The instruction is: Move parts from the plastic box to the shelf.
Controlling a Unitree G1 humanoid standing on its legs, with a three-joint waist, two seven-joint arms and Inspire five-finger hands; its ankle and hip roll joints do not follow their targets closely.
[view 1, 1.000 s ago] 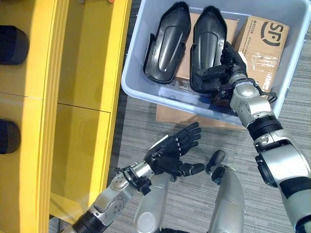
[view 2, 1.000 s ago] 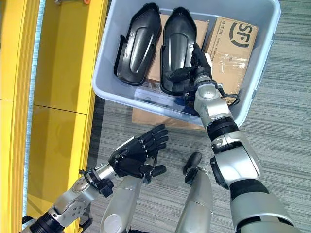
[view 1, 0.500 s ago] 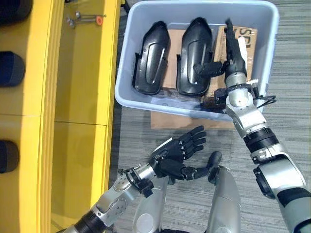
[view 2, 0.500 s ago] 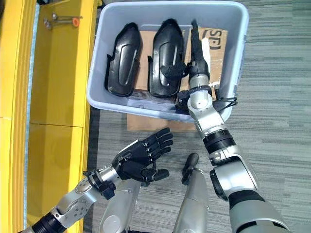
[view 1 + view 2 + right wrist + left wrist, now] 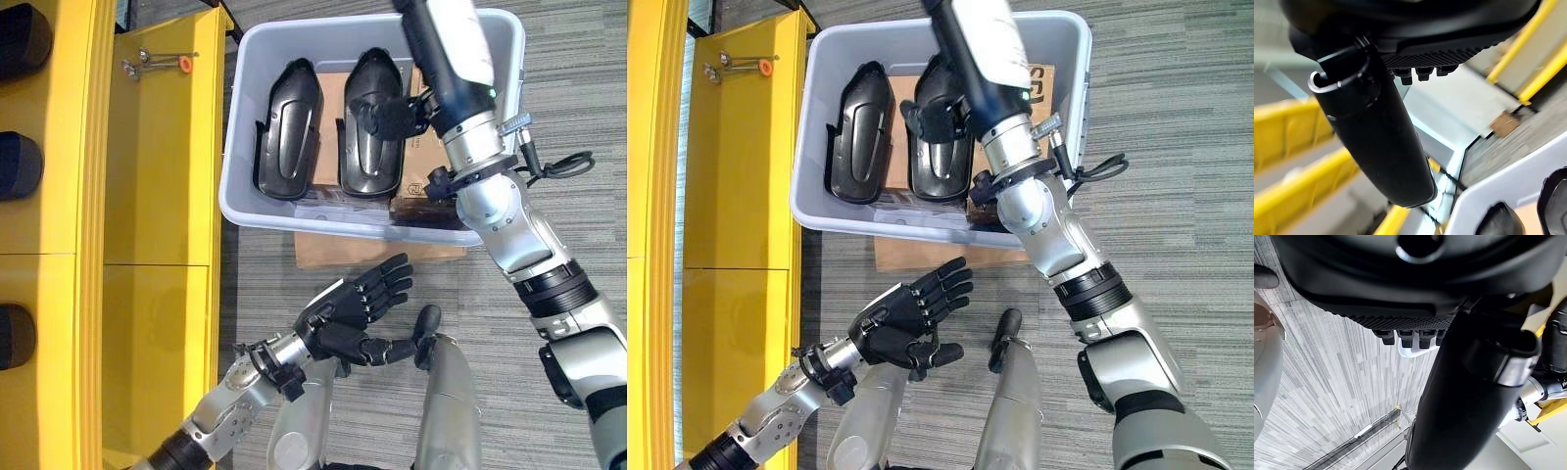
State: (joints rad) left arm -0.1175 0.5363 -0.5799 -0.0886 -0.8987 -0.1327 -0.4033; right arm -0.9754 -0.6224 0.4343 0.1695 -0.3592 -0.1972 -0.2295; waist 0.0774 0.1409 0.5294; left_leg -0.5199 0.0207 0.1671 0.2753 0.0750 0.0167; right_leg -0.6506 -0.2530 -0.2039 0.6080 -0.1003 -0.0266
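Parts (image 5: 288, 129), two black moulded shells, lie side by side in the plastic box (image 5: 257, 211) beside the yellow shelf (image 5: 162, 196). Over them the right hand (image 5: 446, 44) is raised with fingers straight, thumb out toward the nearer shell, holding nothing. Below the box, the left hand (image 5: 348, 311) hovers over the grey floor (image 5: 578, 88), fingers spread and empty.

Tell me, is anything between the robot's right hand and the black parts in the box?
Nothing visible. The right hand is above the plastic box, its thumb over one of the two black parts. The cardboard lies beneath them.
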